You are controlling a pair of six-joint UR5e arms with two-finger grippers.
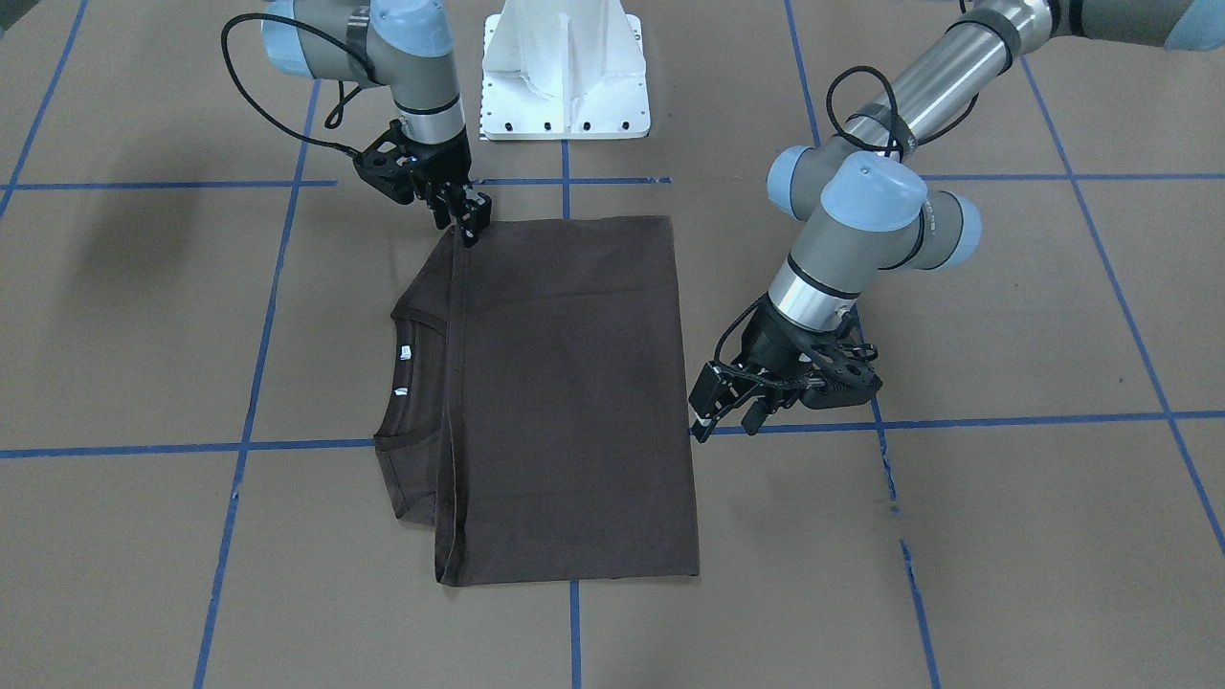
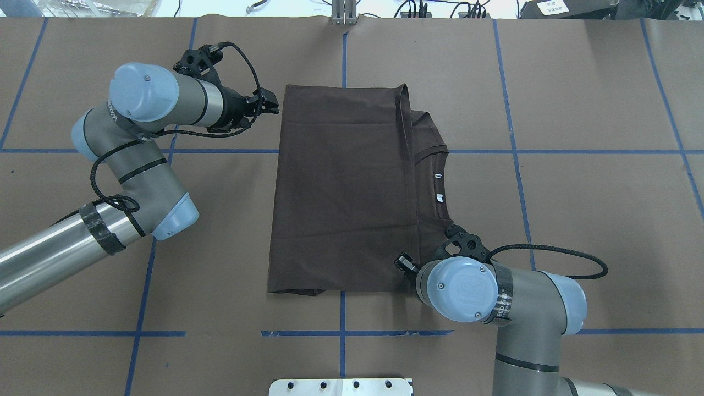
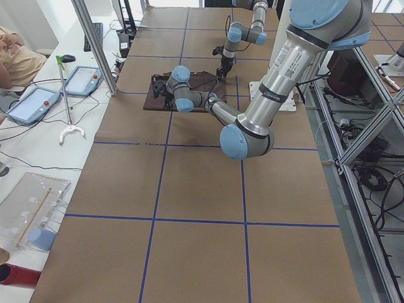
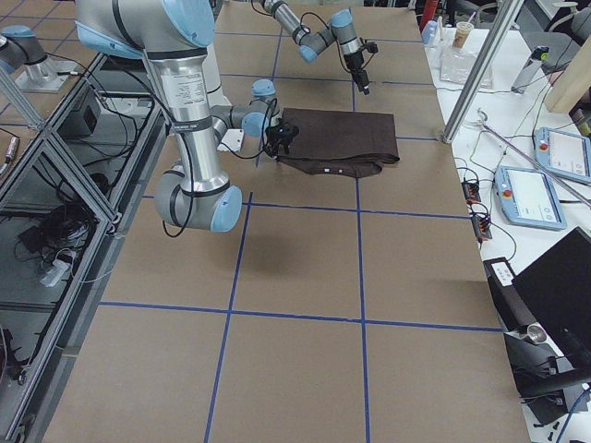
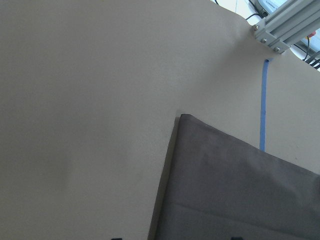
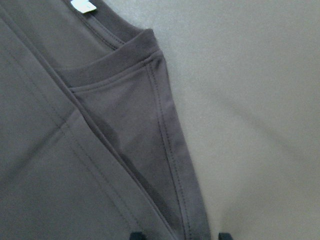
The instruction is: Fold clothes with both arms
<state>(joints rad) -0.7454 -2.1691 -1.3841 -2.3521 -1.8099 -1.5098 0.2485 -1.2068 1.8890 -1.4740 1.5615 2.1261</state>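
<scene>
Down at the robot's right side, the black fingertips [image 6: 136, 235] of the right gripper [image 1: 469, 235] stand apart, one on each side of the stitched shoulder edge of the dark brown short-sleeved cotton T-shirt [image 1: 574, 383], and the wrist view shows no pinch on the cloth. That gripper points straight down at the shirt's corner nearest the robot's base, touching or all but touching the fabric there; which of the two cannot be told. Its fingers hang from the silver-grey tubular right arm [image 1: 421, 67] with light blue joint caps and a looping black cable. Across the garment, the black fingers [image 1: 705, 411] of the left gripper [image 1: 725, 431] are also spread, with nothing between them, tilted low over the brown paper-covered table [image 1: 1005, 526] just beside the shirt's folded edge and not touching it. Behind them the matching left arm [image 1: 861, 230] bends back up and away. The shirt lies flat at the table's middle, folded into a tall rectangle, with one layer turned over so that its long edge crosses the chest. The ribbed round collar [image 1: 418, 319] and two small white neck labels [image 1: 406, 352] stick out from under that layer on the robot's right. Blue tape lines [image 1: 957, 421] mark the paper in a grid, and a white metal pedestal base [image 1: 565, 86] stands just beyond the shirt on the robot's side.
</scene>
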